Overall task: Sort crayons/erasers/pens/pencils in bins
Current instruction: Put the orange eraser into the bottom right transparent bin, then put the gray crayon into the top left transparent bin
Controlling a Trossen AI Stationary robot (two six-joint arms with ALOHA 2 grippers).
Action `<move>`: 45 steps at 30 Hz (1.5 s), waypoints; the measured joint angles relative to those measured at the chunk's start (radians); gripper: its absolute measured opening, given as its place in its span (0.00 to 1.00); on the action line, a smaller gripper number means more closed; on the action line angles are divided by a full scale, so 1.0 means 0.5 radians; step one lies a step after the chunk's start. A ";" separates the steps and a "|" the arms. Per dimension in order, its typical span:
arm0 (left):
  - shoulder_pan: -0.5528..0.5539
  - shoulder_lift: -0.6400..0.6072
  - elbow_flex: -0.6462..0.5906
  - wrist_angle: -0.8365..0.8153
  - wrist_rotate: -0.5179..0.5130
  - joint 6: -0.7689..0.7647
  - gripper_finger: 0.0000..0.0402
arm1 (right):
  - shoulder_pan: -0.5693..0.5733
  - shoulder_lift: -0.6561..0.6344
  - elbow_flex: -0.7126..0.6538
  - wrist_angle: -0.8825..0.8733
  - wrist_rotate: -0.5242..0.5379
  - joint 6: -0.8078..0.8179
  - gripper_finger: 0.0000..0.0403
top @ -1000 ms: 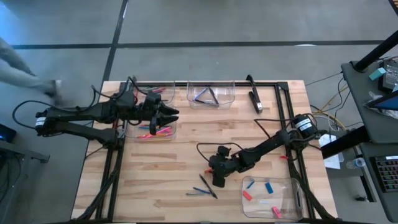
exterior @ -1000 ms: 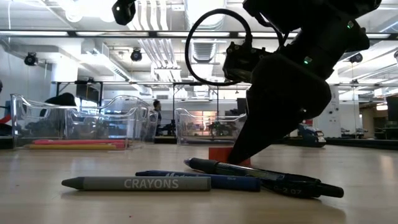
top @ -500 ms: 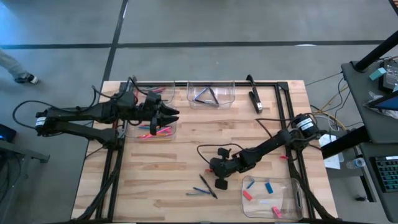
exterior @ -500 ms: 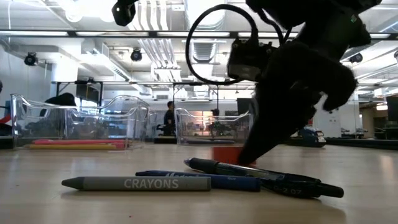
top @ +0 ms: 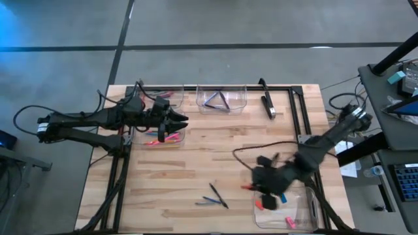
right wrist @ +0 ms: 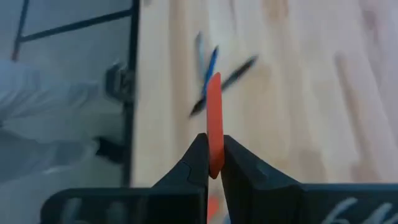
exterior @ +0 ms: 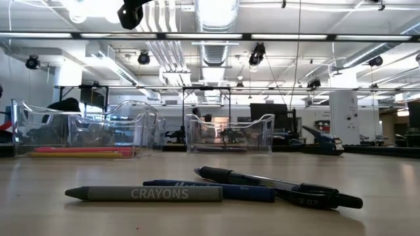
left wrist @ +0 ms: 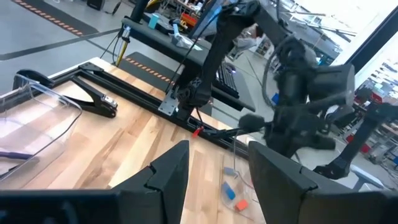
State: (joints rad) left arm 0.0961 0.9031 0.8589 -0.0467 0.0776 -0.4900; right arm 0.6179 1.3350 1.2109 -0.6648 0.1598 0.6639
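A red-orange eraser (right wrist: 214, 121) is clamped edge-on between the closed fingers of the right gripper (top: 266, 190), seen lower right of centre in the high view beside the eraser bin (top: 307, 193). It is judged light, stiff and grippy, best pinched across its flat faces. The left gripper (top: 179, 121), half open and empty, is held at upper left. "CRAYONS" is read on the grey crayon (exterior: 144, 193)

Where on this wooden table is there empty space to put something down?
The widest bare wood lies mid-table, between the clear plastic bins at the back and the loose dark pens near the front. The front left corner is also free. It is crowded front right, where the right gripper carries a red-orange eraser toward the clear eraser bin.
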 joint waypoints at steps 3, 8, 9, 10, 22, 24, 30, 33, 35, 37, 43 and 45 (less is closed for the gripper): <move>-0.003 0.015 -0.002 -0.007 0.014 -0.004 0.37 | 0.218 -0.052 -0.012 -0.156 0.009 0.262 0.04; -0.099 0.075 -0.003 -0.020 0.058 -0.019 0.37 | 0.570 0.013 -0.037 -0.493 -0.135 0.701 0.03; -0.130 0.103 -0.003 -0.017 0.062 -0.020 0.37 | 0.626 0.021 -0.036 -0.550 -0.133 0.777 0.04; -0.163 0.135 -0.002 -0.003 0.068 -0.019 0.37 | 0.672 0.025 -0.041 -0.578 -0.126 0.840 0.05; -0.493 0.601 0.085 0.054 0.112 -0.023 0.37 | 0.714 0.030 -0.048 -0.596 -0.120 1.006 0.48; -0.581 0.695 0.098 0.043 0.124 -0.013 0.37 | 0.672 0.030 -0.024 -0.596 -0.080 0.968 0.55; -0.834 1.040 0.139 0.050 0.109 0.014 0.37 | 0.489 0.030 0.091 -0.495 0.209 0.680 0.62; -0.943 1.235 0.176 0.039 0.072 0.093 0.37 | 0.372 0.036 0.129 -0.400 0.297 0.515 0.62; -1.003 1.345 0.220 0.011 0.049 0.103 0.37 | 0.304 0.051 0.146 -0.352 0.312 0.440 0.61; -1.047 1.433 0.269 -0.029 0.034 0.111 0.37 | 0.243 0.070 0.154 -0.294 0.310 0.365 0.59; -1.203 1.576 0.469 -0.427 -0.178 0.314 0.37 | 0.141 0.125 0.154 -0.239 0.310 0.234 0.57; -1.252 1.619 0.534 -0.544 -0.277 0.422 0.37 | 0.123 0.147 0.153 -0.235 0.309 0.190 0.56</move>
State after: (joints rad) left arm -0.5299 1.7125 1.1258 -0.3188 -0.0610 -0.2791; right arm 0.6793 1.4087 1.2873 -0.7823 0.3142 0.7589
